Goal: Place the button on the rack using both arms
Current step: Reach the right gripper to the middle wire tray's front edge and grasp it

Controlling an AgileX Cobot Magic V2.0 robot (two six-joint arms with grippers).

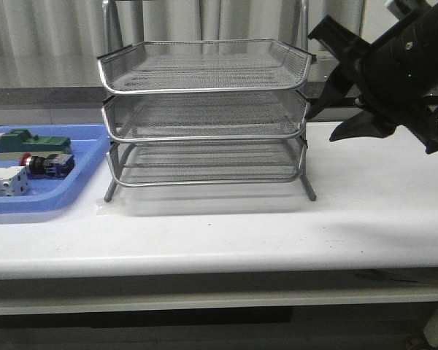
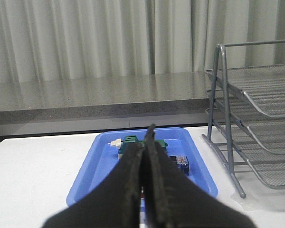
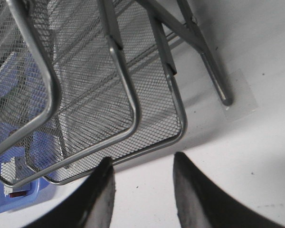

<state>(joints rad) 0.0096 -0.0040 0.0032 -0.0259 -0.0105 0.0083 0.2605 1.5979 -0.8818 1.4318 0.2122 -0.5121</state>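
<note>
Still nothing grasped: button in the blue tray, rack bare

Seen from the front, the button (image 1: pixel 40 163) lay in the blue tray (image 1: pixel 80 186) at 9 o'clock of the rack (image 1: pixel 204 109); the left gripper (image 2: pixel 145 142) was pressed closed and empty, the right gripper (image 3: pixel 142 166) parted and empty beside the rack, which it risked clipping; crowding blocks could spoil the pick

A lab or test room set up for robot work: a plain white desk (image 1: pixel 379 211) stands before a grey stone-like ledge (image 2: pixel 95 97) and pale pleated curtains (image 2: pixel 85 38). A blue plastic tray (image 1: pixel 80 179) of electrical switch parts sits beside a wire-mesh rack (image 1: pixel 204 109).
</note>
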